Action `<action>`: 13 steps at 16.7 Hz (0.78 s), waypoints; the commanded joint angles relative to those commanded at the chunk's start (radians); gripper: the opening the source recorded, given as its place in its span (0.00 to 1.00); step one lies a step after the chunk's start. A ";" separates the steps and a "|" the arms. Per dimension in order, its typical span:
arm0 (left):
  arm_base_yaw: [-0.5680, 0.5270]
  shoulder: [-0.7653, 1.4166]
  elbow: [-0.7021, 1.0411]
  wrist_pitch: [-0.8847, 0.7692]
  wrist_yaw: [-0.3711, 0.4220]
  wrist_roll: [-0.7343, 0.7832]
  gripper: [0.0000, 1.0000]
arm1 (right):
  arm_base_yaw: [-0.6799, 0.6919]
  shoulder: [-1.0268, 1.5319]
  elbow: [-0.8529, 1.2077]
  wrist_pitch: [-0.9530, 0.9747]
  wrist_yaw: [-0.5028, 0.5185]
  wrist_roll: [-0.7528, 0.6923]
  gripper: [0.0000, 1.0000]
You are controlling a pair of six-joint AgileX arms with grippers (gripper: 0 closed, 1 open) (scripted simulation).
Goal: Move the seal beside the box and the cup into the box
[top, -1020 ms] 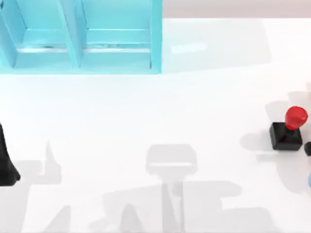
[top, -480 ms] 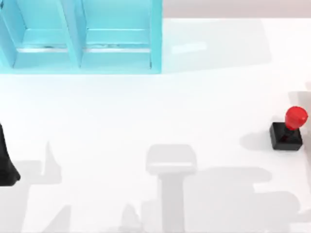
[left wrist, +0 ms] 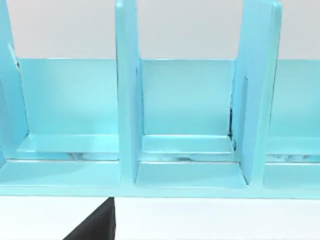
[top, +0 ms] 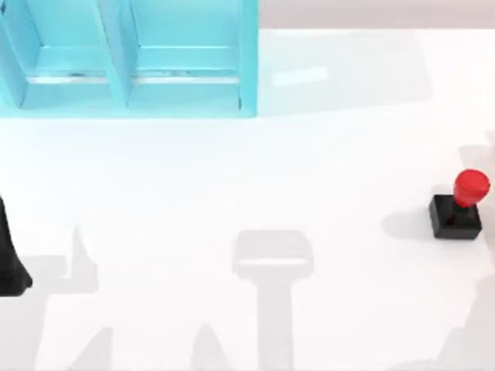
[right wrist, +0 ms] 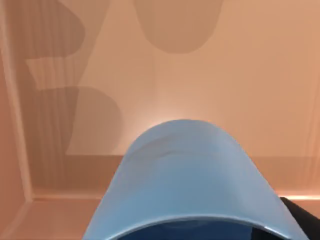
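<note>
The seal (top: pixel 458 205), a small stamp with a black square block base and a glossy red rounded knob handle, stood upright on the white desk (top: pixel 255 178) near its right edge, well apart from everything else. Its shadow lay on the desk just to its left.

The rack (top: pixel 131 58), a light blue open-fronted unit split by upright dividers into compartments, stood at the far left of the desk, well apart from the seal. In the left wrist view the rack (left wrist: pixel 185 125) faced the camera squarely, its compartments showing pale blue floors and back walls. A black part of the left arm (top: pixel 11 259) sat at the left edge of the desk in the top view, parked; whether the left tool was open or closed could not be told.

In the right wrist view the plain blue round cup (right wrist: pixel 190 180) sat close up against the camera, its outer wall curving across the lower half of the view, with the peach-toned box behind it carrying soft shadows. It appeared to be carried at the right tool, though the fingers were hidden and how far that tool stood open could not be told.
</note>
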 joint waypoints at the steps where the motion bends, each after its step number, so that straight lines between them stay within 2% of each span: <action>1: 0.000 0.000 0.000 0.000 0.000 0.000 1.00 | -0.046 0.010 0.004 0.006 -0.002 -0.048 0.00; 4: 0.000 0.000 0.000 0.000 0.000 0.000 1.00 | -0.124 0.039 0.013 0.010 0.001 -0.129 0.00; 10: 0.000 0.000 0.000 0.000 0.000 0.000 1.00 | -0.125 0.041 0.008 0.011 0.003 -0.133 0.00; 13: 0.000 0.000 0.000 0.000 0.000 0.000 1.00 | -0.119 0.054 -0.047 0.075 0.002 -0.123 0.00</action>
